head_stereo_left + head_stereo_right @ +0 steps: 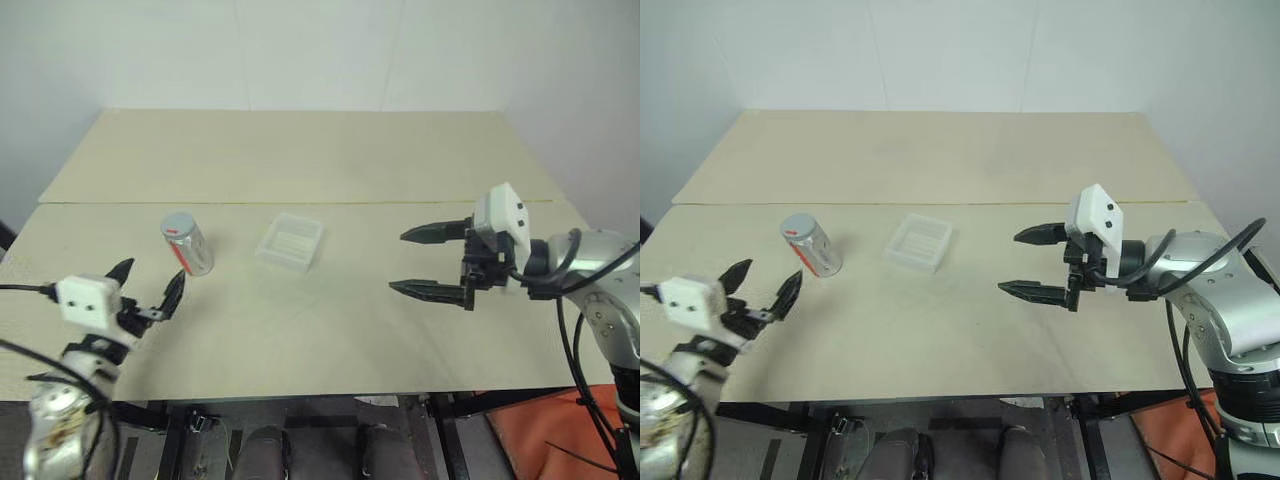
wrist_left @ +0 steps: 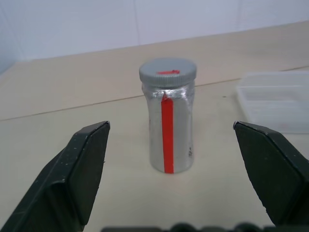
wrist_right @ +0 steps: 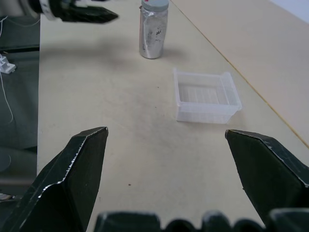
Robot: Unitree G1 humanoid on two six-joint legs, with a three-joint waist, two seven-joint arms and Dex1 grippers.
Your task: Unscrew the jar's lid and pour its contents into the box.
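My left claw (image 1: 147, 285) wide open, empty, near tabletop's (image 1: 330, 330) left edge; jar (image 1: 187, 243) upright just ahead, untouched; grey lid (image 2: 167, 71) on, red stripe down silvery side; box (image 1: 290, 241) beside it.

Jar (image 2: 169, 130) upright, lid (image 2: 167, 71) on; box (image 1: 290, 241) beside it, seemingly empty.

I see the jar (image 2: 169, 130) standing upright on the table (image 2: 72, 145), its grey lid (image 2: 167, 71) screwed on and a red stripe running down its silvery side. My left gripper (image 2: 169, 145) is spread wide, the jar beyond its fingers (image 2: 82, 164), untouched. The box (image 2: 275, 101) sits beside the jar.
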